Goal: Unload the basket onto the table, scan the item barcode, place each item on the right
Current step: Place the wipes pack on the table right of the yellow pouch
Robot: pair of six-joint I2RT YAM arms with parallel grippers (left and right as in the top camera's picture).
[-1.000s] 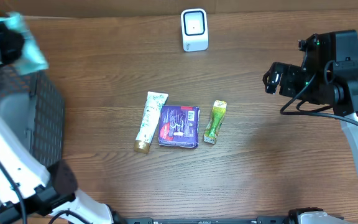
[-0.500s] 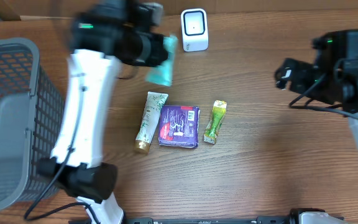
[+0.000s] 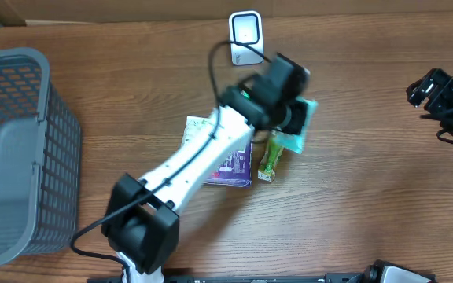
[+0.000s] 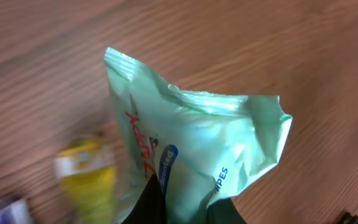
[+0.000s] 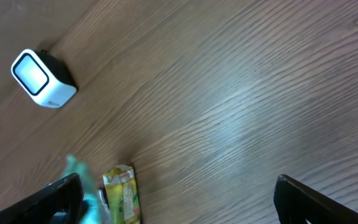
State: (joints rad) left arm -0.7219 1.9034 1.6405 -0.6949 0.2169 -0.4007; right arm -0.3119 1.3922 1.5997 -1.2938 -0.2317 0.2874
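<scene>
Right of frame centre: wipes pack, likely soft, light, floppy; your left gripper clenches one end, a sound hold.

Table: wood, clear grain, smooth w/ soft sheen. Mint pouch: thin plastic film, glossy, crinkled. Basket at 9 o'clock: grey plastic mesh, matt. Scanner at 12 o'clock: white plastic, glossy face. Sachet nr centre: shiny wrap.
</scene>
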